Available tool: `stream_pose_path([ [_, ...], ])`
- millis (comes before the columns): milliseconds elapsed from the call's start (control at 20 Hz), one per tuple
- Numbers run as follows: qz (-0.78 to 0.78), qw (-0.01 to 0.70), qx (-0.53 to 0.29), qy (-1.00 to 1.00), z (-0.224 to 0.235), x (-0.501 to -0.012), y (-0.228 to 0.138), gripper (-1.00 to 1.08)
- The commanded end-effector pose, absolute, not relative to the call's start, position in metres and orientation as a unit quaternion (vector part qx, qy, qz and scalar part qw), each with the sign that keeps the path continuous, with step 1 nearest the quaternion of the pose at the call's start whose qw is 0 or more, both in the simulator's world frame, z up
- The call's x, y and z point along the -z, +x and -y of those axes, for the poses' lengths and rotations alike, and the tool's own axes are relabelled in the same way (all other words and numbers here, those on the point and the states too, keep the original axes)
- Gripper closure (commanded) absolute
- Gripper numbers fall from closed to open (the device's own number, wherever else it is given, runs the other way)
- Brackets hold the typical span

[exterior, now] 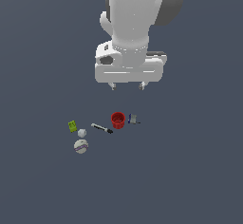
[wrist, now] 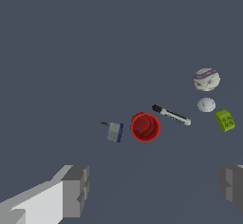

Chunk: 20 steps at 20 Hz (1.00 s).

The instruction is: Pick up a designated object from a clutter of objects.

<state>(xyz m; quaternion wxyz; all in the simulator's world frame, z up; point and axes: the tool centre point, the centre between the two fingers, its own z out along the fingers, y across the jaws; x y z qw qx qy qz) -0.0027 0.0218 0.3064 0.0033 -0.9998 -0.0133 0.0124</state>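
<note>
The designated object, a whitish-grey ball with a purple band (exterior: 81,146) (wrist: 206,79), lies on the floor at the exterior view's left end of the clutter. Around it sit a small plain white ball (exterior: 82,133) (wrist: 206,105), a green box (exterior: 72,126) (wrist: 224,120), a black-and-white marker (exterior: 101,128) (wrist: 171,115), a red cup (exterior: 118,120) (wrist: 145,127) and a grey-blue block (exterior: 133,119) (wrist: 114,132). My gripper (exterior: 127,86) (wrist: 154,187) hangs high above the cup, open and holding nothing, its fingers (wrist: 76,190) spread wide.
Plain dark grey floor surrounds the small cluster on every side. The arm's white body (exterior: 135,23) fills the upper middle of the exterior view.
</note>
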Motion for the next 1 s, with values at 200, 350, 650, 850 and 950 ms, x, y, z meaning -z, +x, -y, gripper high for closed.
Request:
stream_pose_path([
  [200,0.01,0.007,-0.021,-1.0,-0.023,-0.301,-0.006,-0.92],
  [350,0.005,0.013,-0.033,-0.999,-0.025,-0.294,-0.01,-0.92],
  [650,0.004,0.014,-0.035,-0.999,-0.024,-0.292,-0.01,-0.92],
  [850,0.007,0.015,-0.034,-0.999,-0.018,-0.286,-0.003,-0.92],
  [950,0.009,0.015,-0.032,-0.999,-0.013,-0.282,0.003,-0.92],
])
